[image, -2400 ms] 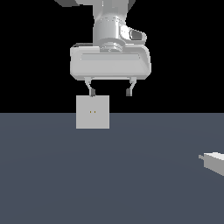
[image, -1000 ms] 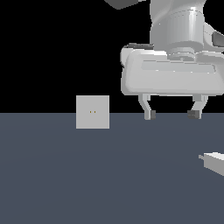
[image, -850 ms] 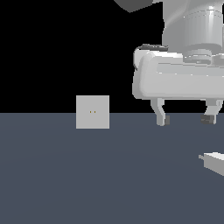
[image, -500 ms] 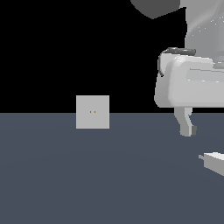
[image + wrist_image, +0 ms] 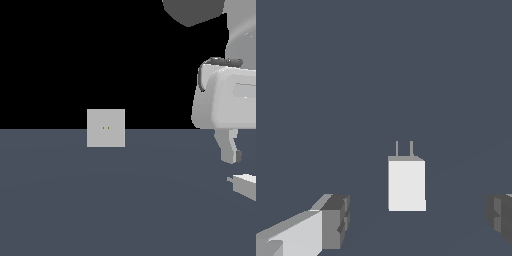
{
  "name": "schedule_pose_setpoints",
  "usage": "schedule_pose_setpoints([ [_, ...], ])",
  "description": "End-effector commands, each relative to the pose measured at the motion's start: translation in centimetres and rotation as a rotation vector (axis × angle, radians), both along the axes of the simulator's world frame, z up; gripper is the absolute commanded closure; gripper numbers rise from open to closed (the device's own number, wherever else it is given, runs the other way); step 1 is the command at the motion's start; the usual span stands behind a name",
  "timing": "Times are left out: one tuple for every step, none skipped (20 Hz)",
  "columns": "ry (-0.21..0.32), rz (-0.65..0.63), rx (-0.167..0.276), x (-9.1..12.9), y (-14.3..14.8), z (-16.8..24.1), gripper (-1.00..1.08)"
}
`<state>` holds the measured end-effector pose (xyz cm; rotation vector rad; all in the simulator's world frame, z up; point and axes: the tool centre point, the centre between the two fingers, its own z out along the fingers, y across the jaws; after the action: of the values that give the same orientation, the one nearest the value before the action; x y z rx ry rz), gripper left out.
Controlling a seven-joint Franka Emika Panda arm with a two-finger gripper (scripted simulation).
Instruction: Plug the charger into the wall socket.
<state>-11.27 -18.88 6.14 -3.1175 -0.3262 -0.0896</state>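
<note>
The wall socket (image 5: pixel 105 128) is a flat light-grey square panel with two tiny yellowish holes, standing at the far edge of the dark floor. The charger (image 5: pixel 245 184) is a small light-grey block lying on the floor at the exterior view's right edge, partly cut off. In the wrist view the charger (image 5: pixel 406 183) shows whole, with two thin prongs (image 5: pixel 404 148) at one end. My gripper (image 5: pixel 417 218) is open and empty, hanging above the charger with its fingers wide on either side of it. In the exterior view only one finger (image 5: pixel 229 149) shows, just above the charger.
The dark grey floor (image 5: pixel 125 200) runs across the lower half of the exterior view. The background behind the socket is black. The arm's white body (image 5: pixel 225 100) fills the exterior view's upper right.
My gripper has moved from above the socket to the exterior view's right and come lower, over the charger. It has stayed open. The socket and charger have not moved.
</note>
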Motion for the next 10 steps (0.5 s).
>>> schedule_pose_setpoints([
  [0.0,0.001,0.0,0.1,0.1,0.0,-0.92],
  [0.0,0.001,0.0,0.1,0.1,0.1,-0.92],
  [0.0,0.001,0.0,0.1,0.2,0.1,-0.92],
  [0.0,0.001,0.0,0.1,0.1,0.0,-0.92],
  [0.0,0.001,0.0,0.1,0.1,0.0,-0.92],
  [0.0,0.001,0.0,0.1,0.1,-0.1,-0.92],
  [0.0,0.001,0.0,0.1,0.1,-0.2,-0.92],
  [0.0,0.001,0.0,0.1,0.1,-0.4,-0.92],
  [0.0,0.001,0.0,0.1,0.1,-0.7,-0.92],
  [0.0,0.001,0.0,0.1,0.1,-1.0,-0.92],
])
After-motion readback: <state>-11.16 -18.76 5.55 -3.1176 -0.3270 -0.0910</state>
